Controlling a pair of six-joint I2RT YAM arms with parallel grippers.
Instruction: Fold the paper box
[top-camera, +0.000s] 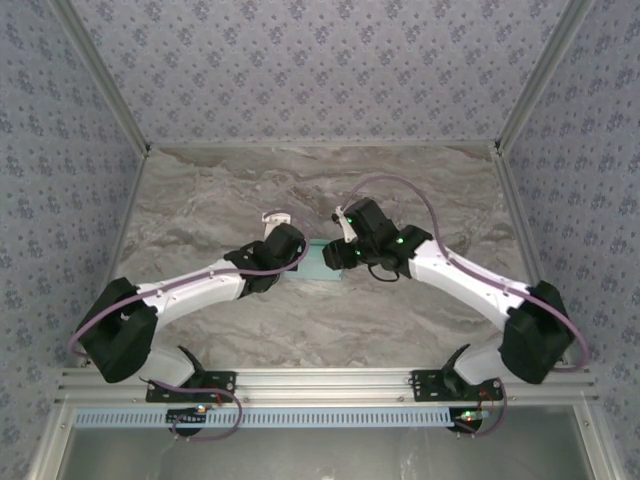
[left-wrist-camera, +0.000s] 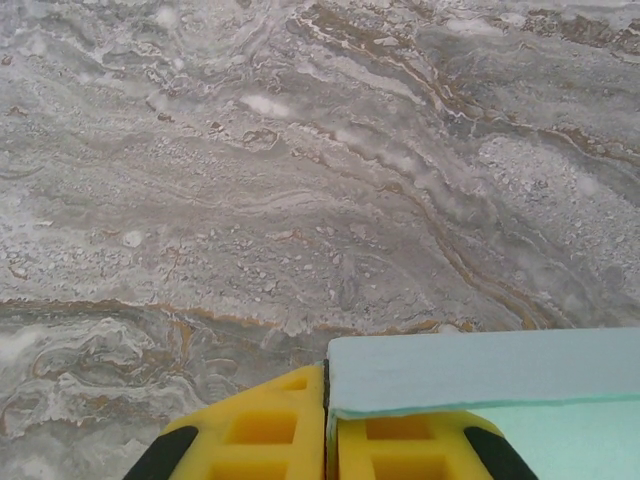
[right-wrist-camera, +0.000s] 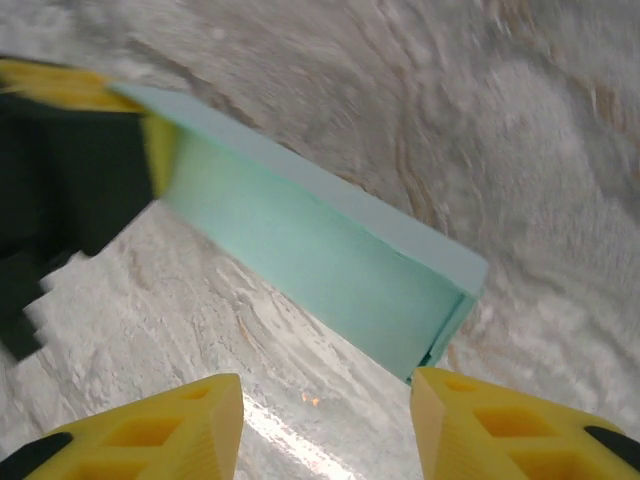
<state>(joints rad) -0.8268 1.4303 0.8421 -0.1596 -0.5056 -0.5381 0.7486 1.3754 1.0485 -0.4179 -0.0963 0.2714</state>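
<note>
The paper box (top-camera: 322, 266) is a pale aqua card box held off the marble table between the two arms. My left gripper (left-wrist-camera: 327, 420) is shut on its left end, a thin card edge pinched between the yellow fingers (left-wrist-camera: 270, 430). In the left wrist view the paper box (left-wrist-camera: 490, 372) runs off to the right. In the right wrist view the paper box (right-wrist-camera: 330, 250) hangs slanted ahead, its open right end near my right fingers (right-wrist-camera: 500, 425). My right gripper (right-wrist-camera: 325, 420) is open, apart from the box. The left gripper's yellow pad and black body (right-wrist-camera: 70, 160) hold the box's far end.
The grey-brown marble table (top-camera: 320, 190) is enclosed by patterned walls on the left, back and right. An aluminium rail (top-camera: 320, 385) carrying both arm bases runs along the near edge.
</note>
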